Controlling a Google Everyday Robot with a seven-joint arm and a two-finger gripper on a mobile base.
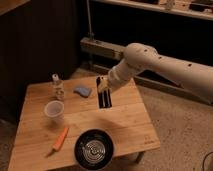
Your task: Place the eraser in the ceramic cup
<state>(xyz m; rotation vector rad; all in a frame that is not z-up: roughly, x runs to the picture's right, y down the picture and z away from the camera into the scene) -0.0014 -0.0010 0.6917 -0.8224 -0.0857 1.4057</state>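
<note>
Wooden table (125,125); gripper (103,84) above its far half, clamped on upright eraser (105,99); ceramic cup (54,112) near left edge.

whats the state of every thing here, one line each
pincer: shut on the eraser, over the middle of the table
eraser: held upright by its top end
ceramic cup: upright, eraser not in it
clear bottle: upright
blue-grey lump: lying on the table
orange tool: lying flat
black pan: right way up
</note>
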